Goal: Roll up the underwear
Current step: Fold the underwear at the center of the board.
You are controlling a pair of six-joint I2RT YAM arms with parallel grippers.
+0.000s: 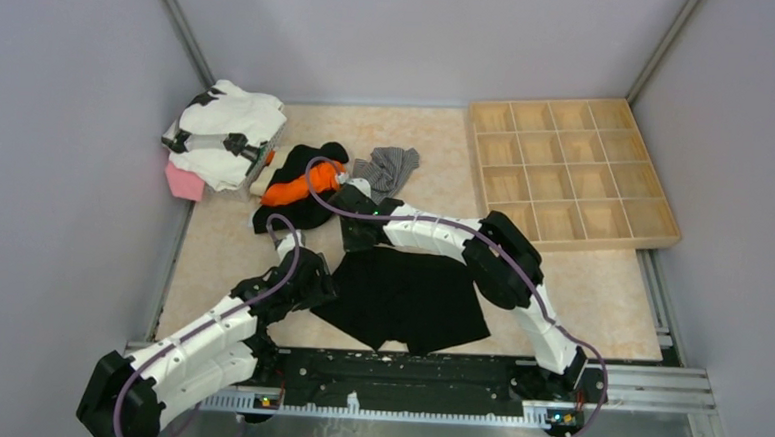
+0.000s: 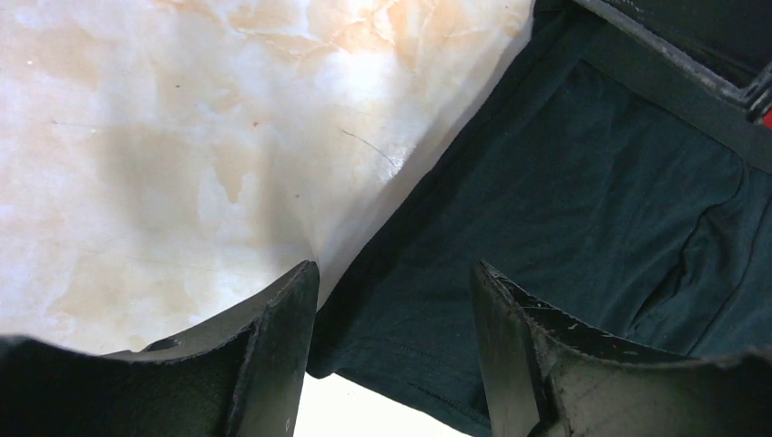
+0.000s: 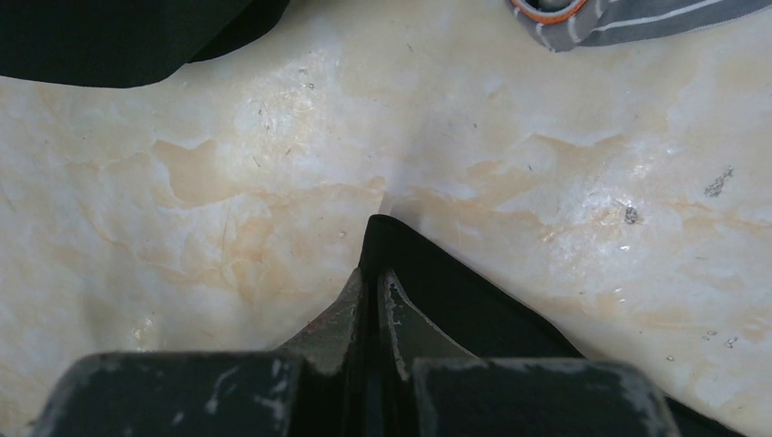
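Working on the black underwear point(image 1: 409, 300), spread flat on the worktop point(image 1: 600, 290) just beyond the arm bases. Pinching its far left corner with the right fingers point(image 3: 391, 314), pressed together on a point of the cloth, with the rest of the garment lying back toward the wrist and off to the right. Straddling its left edge with the left fingers point(image 1: 318, 281), spread apart and not clearly touching the cloth, with bare worktop on the side of the left finger and the garment to the right and ahead. Judging the long axis as left to right, running away from both pairs of fingers toward the right. Judging also the narrower waist edge as pointing away from the bases and the wider leg side as pointing toward them. For the coming move, probably depending on both pairs of fingers sitting at the same left end of this axis: right already holding, left only one closing away, so equally near. Leaving the grey underwear point(image 1: 386, 168) well beyond the right fingers, just beside a pile of clothes point(image 1: 300, 189).
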